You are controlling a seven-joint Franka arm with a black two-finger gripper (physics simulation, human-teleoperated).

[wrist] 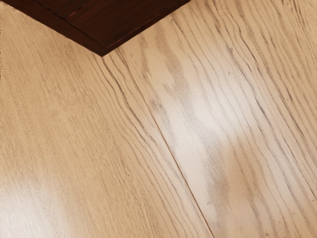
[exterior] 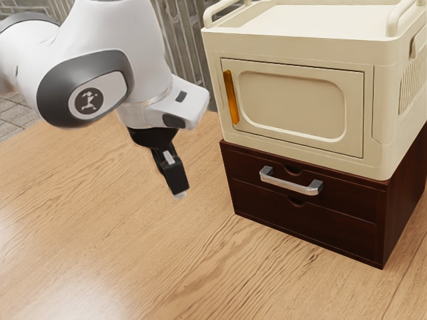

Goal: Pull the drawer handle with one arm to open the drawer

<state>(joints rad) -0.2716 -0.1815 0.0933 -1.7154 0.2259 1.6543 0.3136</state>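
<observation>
Drawers (exterior: 343,196), two, both shut, one handle (exterior: 290,184), one gripper (exterior: 179,195)

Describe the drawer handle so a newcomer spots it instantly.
Start at the cream cabinet; beneath it sits a dark brown drawer unit. The handle is the silver bar running sideways across the unit's upper drawer, unlike the upright orange strip on the cabinet's door above.
</observation>
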